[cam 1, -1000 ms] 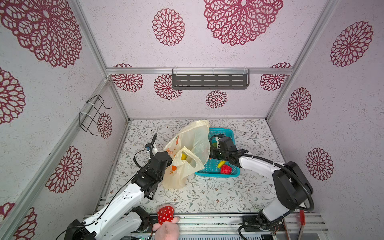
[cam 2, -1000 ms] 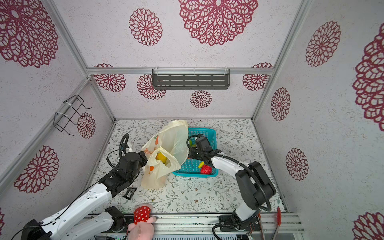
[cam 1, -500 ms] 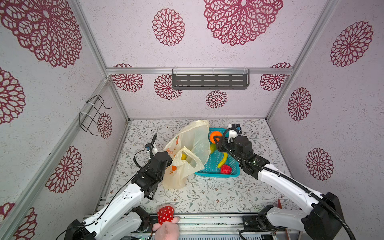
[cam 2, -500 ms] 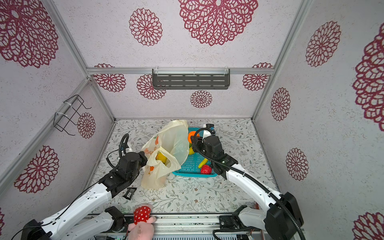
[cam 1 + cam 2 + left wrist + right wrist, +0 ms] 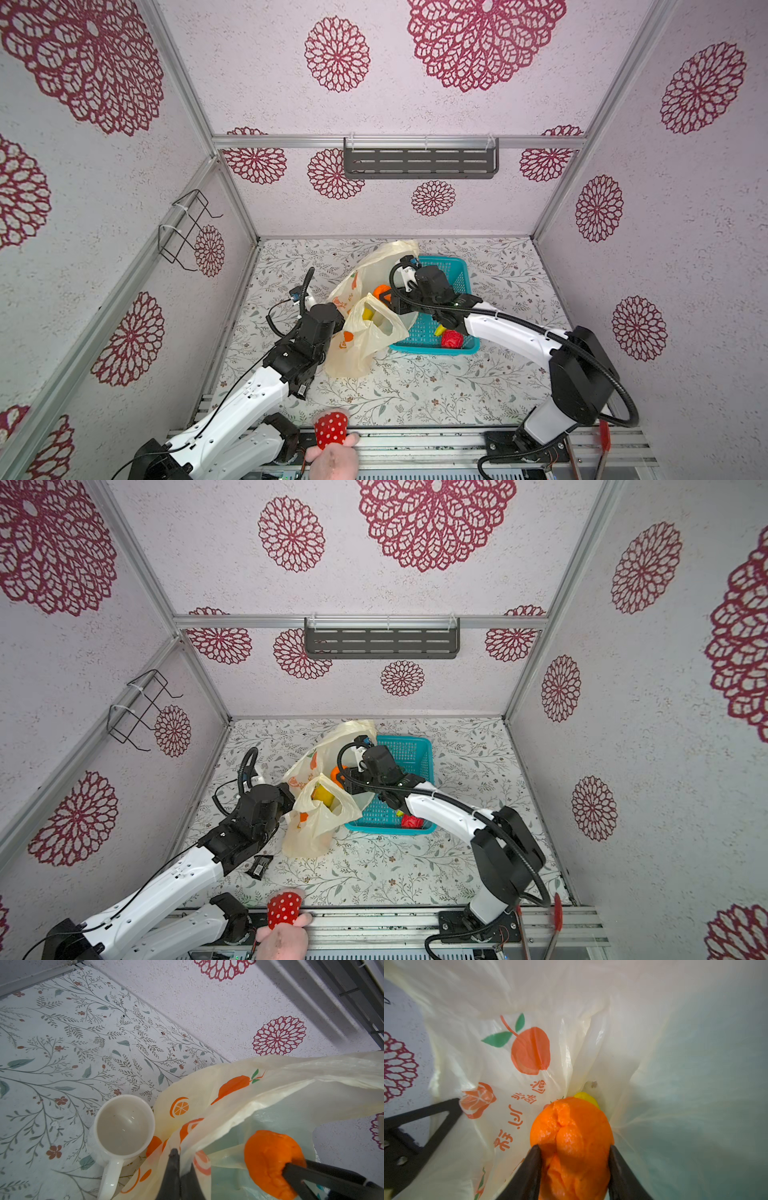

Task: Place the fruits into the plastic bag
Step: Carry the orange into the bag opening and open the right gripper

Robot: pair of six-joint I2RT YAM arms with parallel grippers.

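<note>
Our right gripper (image 5: 574, 1148) is half-closed on the orange (image 5: 571, 1124) at the bag (image 5: 228, 1088) mouth. Our left gripper (image 5: 179, 1159) pinches the bag rim tight. We judge this the drop step. Next we should part the jaws so the orange falls by the yellow fruit (image 5: 586, 1097). The banana (image 5: 438, 330) and red fruit (image 5: 452, 339) lie in the basket (image 5: 432, 353).

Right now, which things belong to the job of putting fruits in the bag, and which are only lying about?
Job: plastic bag, its edge pinched by the left gripper; orange in the right gripper; yellow fruit inside the bag; red bumpy fruit in the teal basket.

Lying about: the basket itself, white mug, dotted plush toy, small black object.
</note>
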